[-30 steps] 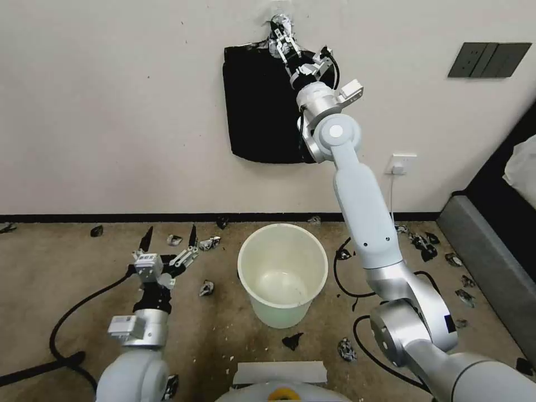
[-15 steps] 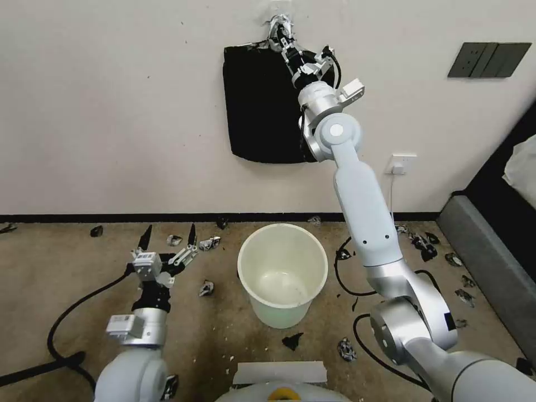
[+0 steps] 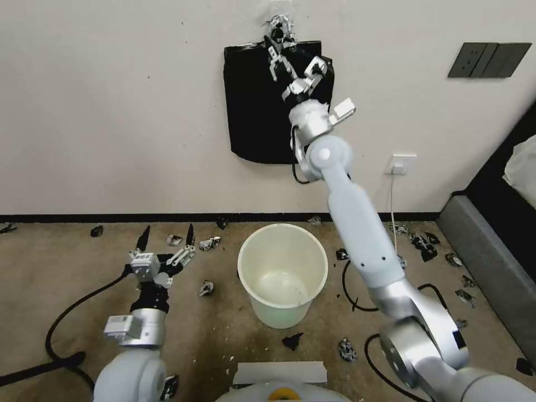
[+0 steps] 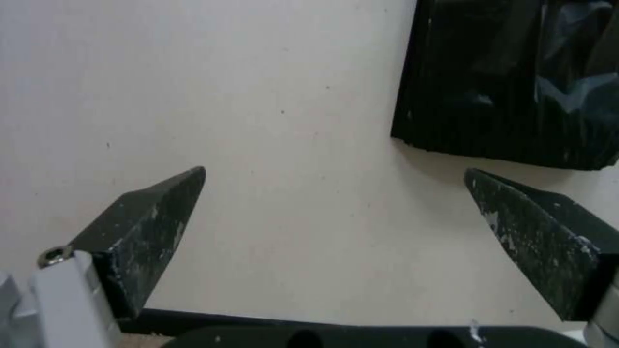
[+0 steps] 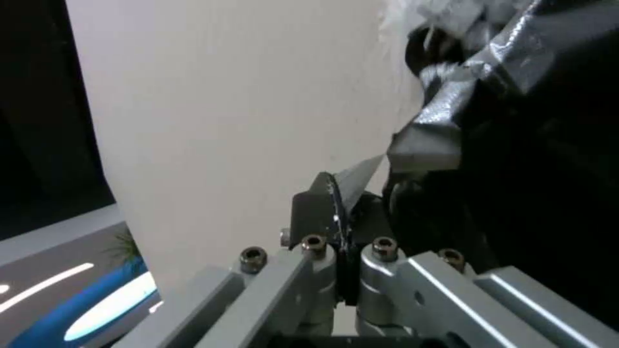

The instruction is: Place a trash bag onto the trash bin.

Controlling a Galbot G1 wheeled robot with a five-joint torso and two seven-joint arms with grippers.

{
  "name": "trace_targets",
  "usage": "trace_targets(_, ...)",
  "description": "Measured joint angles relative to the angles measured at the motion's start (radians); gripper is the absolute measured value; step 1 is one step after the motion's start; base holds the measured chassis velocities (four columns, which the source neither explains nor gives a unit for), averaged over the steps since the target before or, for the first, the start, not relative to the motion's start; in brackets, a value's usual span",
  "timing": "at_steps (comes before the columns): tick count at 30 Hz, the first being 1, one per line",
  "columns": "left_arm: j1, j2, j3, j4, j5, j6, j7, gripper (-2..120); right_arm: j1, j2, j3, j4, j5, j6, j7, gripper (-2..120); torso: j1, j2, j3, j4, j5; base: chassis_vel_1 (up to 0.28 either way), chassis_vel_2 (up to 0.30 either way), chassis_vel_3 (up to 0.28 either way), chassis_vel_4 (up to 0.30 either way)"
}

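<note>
Our right gripper is high up on the wall, at the top edge of the black bag pack, just under the silvery tape that holds it up. Its two fingers look pressed together, and we cannot tell if a thin trash bag is pinched between them. The pack hangs flat with its long side going up and down, so a bag would have to come down and away from the wall. The trash bin sits on the floor right below, open and with no bag on it. Our left gripper waits low beside the bin, fingers spread wide
</note>
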State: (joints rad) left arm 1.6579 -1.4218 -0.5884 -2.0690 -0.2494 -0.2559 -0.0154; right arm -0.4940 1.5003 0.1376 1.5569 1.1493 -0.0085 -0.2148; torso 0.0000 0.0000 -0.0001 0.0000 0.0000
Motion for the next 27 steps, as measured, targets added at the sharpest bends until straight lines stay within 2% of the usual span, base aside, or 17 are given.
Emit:
trace_targets(14,0.004,-0.007,0.022,-0.008,0.007,-0.005,0.001,100,-0.282,-0.113,-0.050,0.210,-0.045,0.007,0.003,0,0.000,0.000,0.000,-0.0001,0.0001,0.000,0.000,0.000,0.000)
trace_targets(27,0.022,-0.017,0.038,-0.036,0.027,-0.012,0.004,100,-0.409,-0.154,-0.069,0.329,-0.108,0.016,-0.028,0,0.000,0.000,0.000,0.0000,0.0000,0.000,0.000,0.000,0.000)
